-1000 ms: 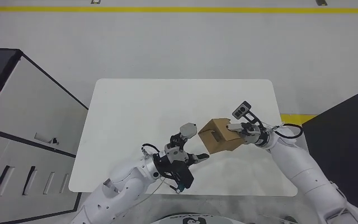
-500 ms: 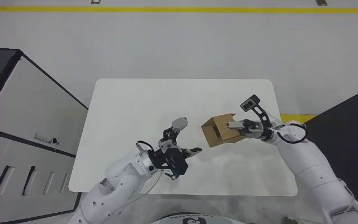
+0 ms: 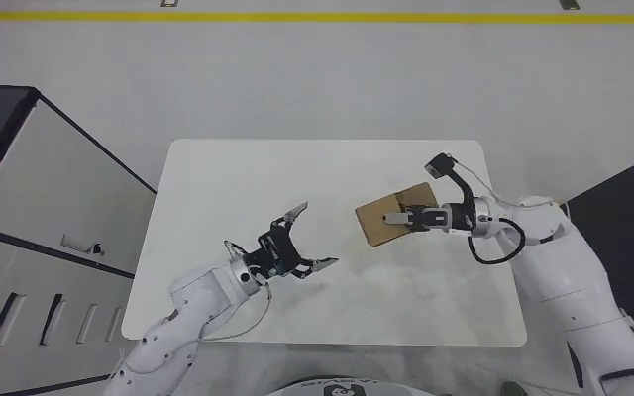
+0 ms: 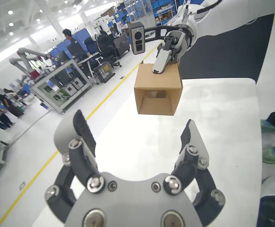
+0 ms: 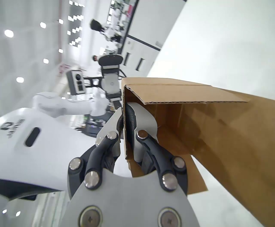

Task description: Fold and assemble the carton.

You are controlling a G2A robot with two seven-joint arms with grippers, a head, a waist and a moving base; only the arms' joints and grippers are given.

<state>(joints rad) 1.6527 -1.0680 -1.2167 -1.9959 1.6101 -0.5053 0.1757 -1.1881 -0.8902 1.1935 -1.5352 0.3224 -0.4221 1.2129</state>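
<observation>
- Over the right half of the table [image 3: 248,178], the carton [image 3: 376,228] is held as an open tube, its long axis lying roughly along the table's width.
- Its open mouth is turned toward the left gripper [image 3: 312,238].
- One wall is pinched by the right gripper [image 3: 401,217], one finger inside, one outside.
- The left gripper is seen well apart, spread wide, holding nothing.

Ceiling lights [image 4: 10,12] are glaring overhead; the table [image 3: 248,198] is shining evenly bright; the carton [image 4: 158,86] is lying shaded inside.
</observation>
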